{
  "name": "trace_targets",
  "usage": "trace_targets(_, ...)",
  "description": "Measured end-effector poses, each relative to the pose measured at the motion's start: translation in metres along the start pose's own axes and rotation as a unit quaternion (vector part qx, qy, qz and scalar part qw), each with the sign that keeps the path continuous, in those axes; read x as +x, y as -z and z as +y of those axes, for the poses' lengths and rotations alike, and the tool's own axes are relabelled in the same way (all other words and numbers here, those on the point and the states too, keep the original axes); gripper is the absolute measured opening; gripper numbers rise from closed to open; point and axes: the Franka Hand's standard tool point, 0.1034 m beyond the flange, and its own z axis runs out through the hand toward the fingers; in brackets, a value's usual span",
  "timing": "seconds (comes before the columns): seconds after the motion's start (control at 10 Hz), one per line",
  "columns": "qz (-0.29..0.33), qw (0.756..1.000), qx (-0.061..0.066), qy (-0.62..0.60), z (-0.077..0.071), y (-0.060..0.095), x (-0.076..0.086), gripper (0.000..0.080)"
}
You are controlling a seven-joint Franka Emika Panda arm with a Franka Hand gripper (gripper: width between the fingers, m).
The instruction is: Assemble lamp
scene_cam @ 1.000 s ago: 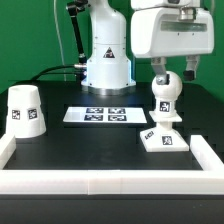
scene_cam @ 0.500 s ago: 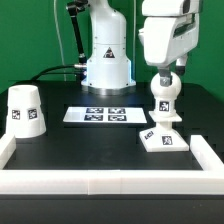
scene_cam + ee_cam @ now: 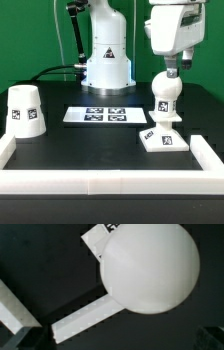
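The lamp's round bulb [image 3: 166, 92] stands upright on its stem on the flat square base [image 3: 163, 139], at the exterior view's right. My gripper [image 3: 172, 68] hangs just above the bulb's top, jaws open and holding nothing. In the wrist view the bulb [image 3: 150, 266] fills much of the picture. Dark fingertips [image 3: 22, 339] show only at the corners, wide apart around the gripper's midpoint [image 3: 120, 339]. The tapered shade [image 3: 26, 110] stands mouth down at the exterior view's far left, away from the gripper.
The marker board [image 3: 105, 115] lies flat in the middle of the black table. A low white rail [image 3: 110, 183] runs along the front and up both sides. The robot's white pedestal [image 3: 107, 55] stands at the back. A white strip [image 3: 85, 319] shows beside the bulb in the wrist view.
My hand has turned about its vertical axis above the bulb and risen slightly. The bulb, base and shade have not moved.
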Motion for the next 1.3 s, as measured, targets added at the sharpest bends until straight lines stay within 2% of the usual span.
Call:
trace_targets(0.2, -0.003, 0.999, 0.004, 0.048, -0.003, -0.005, -0.008, 0.0699)
trace_targets(0.4, -0.013, 0.998, 0.003, 0.060, -0.019, -0.008, -0.017, 0.0699)
trace_targets(0.7, -0.017, 0.993, 0.014, 0.113, -0.024, -0.017, -0.028, 0.0699)
trace_targets(0.9, -0.009, 0.992, 0.002, 0.125, -0.022, -0.021, -0.028, 0.0699)
trace_targets(1.3, -0.010, 0.993, 0.007, 0.120, -0.011, -0.027, -0.042, 0.0699)
